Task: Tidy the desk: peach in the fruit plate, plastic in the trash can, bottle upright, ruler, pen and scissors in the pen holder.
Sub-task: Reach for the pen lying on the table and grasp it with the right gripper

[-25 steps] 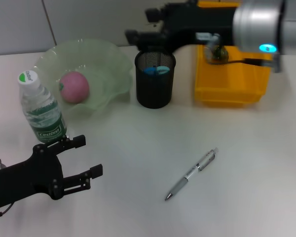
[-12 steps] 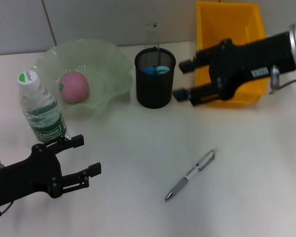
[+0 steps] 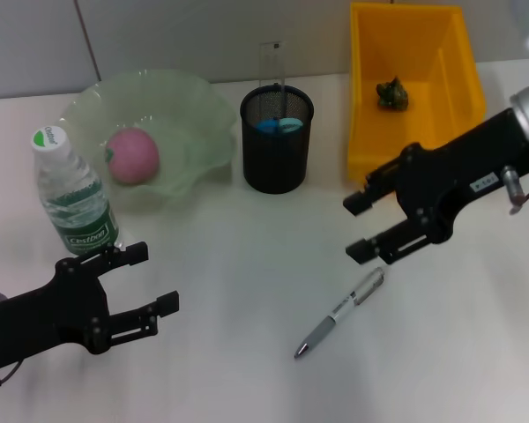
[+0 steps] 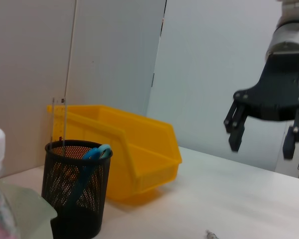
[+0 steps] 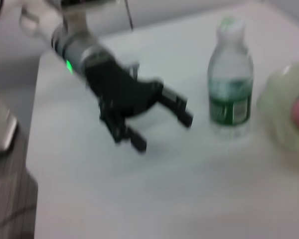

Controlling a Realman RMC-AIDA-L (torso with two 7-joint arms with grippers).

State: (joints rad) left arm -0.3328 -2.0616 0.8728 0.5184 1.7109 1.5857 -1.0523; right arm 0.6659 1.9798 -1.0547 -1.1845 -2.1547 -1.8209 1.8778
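A silver pen (image 3: 342, 311) lies on the table right of centre. My right gripper (image 3: 355, 229) hangs open just above and beside the pen's far end, holding nothing. The black mesh pen holder (image 3: 277, 150) has blue scissors (image 3: 278, 125) and a clear ruler (image 3: 271, 62) in it. The peach (image 3: 132, 155) rests in the green fruit plate (image 3: 194, 115). A crumpled piece of plastic (image 3: 392, 93) lies in the yellow bin (image 3: 423, 150). The bottle (image 3: 73, 194) stands upright at the left. My left gripper (image 3: 156, 278) is open and empty just in front of the bottle.
The left wrist view has the pen holder (image 4: 77, 189), the yellow bin (image 4: 134, 149) and my right gripper (image 4: 261, 147) farther off. The right wrist view takes in the left gripper (image 5: 163, 132), the bottle (image 5: 230, 84) and the plate's rim (image 5: 284, 114).
My right arm has swung from above the bin and pen holder forward and down to the pen. The left arm has stayed put.
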